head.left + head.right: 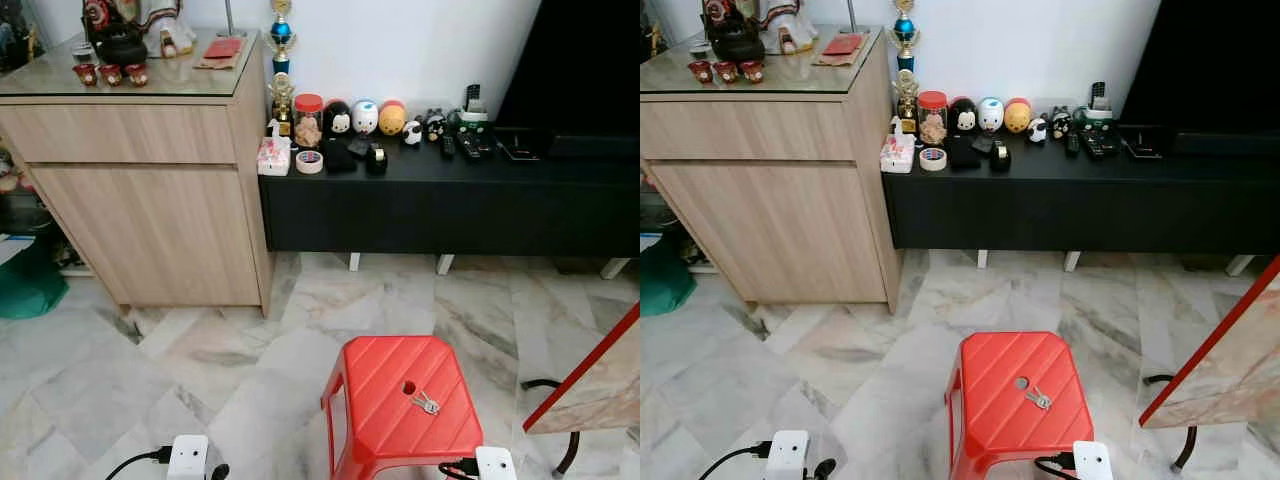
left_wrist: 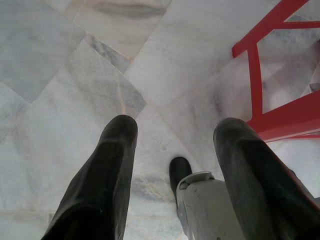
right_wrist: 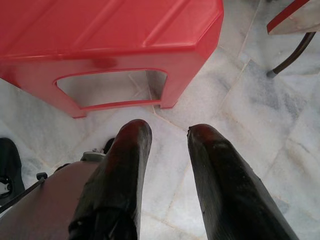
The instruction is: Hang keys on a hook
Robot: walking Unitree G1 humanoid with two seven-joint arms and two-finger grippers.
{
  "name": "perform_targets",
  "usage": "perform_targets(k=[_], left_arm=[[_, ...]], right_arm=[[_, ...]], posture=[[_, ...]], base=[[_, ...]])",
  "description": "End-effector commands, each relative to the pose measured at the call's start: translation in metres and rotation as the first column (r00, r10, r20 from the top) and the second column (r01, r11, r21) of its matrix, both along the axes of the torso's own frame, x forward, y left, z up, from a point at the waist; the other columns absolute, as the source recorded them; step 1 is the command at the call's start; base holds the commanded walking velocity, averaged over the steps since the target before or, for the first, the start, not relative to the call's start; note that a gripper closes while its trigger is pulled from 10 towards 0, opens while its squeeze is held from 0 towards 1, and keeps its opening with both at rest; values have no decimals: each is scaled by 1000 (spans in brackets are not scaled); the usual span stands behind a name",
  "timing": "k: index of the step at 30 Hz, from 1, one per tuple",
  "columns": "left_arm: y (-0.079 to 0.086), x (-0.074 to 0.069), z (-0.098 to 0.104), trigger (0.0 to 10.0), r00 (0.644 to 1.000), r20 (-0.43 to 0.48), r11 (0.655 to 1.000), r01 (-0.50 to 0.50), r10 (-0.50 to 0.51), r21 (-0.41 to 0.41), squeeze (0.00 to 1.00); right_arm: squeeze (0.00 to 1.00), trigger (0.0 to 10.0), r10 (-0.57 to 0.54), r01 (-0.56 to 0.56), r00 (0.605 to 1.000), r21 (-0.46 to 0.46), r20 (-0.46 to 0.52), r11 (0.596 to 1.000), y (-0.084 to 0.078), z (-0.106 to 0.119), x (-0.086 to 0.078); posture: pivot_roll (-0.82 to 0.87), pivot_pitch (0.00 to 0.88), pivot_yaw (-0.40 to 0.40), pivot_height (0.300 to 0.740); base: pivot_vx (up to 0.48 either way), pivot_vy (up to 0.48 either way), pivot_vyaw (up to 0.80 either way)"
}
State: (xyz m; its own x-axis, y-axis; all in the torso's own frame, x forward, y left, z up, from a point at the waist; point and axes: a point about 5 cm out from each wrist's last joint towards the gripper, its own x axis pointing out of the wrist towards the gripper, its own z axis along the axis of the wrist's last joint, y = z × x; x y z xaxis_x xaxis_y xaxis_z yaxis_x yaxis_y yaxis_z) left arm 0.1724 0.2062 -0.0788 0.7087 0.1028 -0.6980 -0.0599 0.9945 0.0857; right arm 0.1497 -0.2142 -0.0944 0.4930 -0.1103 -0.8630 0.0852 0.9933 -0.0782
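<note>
While the keys (image 1: 426,403) lie untouched on the red stool (image 1: 385,385), both arms hang idle with jaws spread, so the pickup step comes first: right gripper (image 3: 167,137) must reach down over them.

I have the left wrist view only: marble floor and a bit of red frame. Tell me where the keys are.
Observer: The keys lie on top of the red stool, beside the round hole in its seat.
Operator: Report my right gripper.
Observer: The right gripper is open, hanging low next to the stool's side, over the marble floor.
Operator: Give me what lies ahead.
Observer: A black low cabinet stands against the wall beyond the stool, with a wooden cabinet to its left.
Operator: Find me a hook.
Observer: I cannot make out a hook in any view.
</note>
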Motion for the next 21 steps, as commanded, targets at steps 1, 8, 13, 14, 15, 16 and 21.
perform_targets(k=[1,8,13,14,15,16,21], left_arm=[[-1,-4,-2,10000,1000,-16,1000,10,-10,-1,0],[0,-4,-2,10000,1000,-19,1000,11,-11,0,0],[0,-5,-2,10000,1000,-18,1000,7,-7,-1,0],[0,-5,-2,10000,1000,-17,1000,6,-6,-2,0],[0,-5,-2,10000,1000,-17,1000,5,-5,-2,0],[0,-5,-2,10000,1000,-18,1000,4,-4,-3,0],[2,-6,-3,10000,1000,-17,1000,-11,11,2,0]], right_arm=[[0,10000,-6,6,1000,4,4,1000,0,0,-1],[0,10000,-9,9,1000,5,5,1000,0,0,-1],[0,10000,-7,7,1000,4,5,1000,0,0,-1],[0,10000,-7,7,1000,3,5,1000,0,0,-1],[0,10000,-9,9,1000,4,6,1000,0,0,-1],[0,10000,-10,10,1000,4,7,1000,0,0,-1],[0,10000,-10,10,1000,4,8,1000,0,0,-1]], posture=[[49,0,-46,725],[49,0,-46,725],[49,0,-47,725],[49,0,-47,725],[49,0,-47,725],[49,0,-47,725],[49,0,-48,725]], base=[[0,-330,0],[0,-335,0],[0,-404,0],[0,-330,0],[0,-330,0],[0,-304,0],[0,-52,0]])
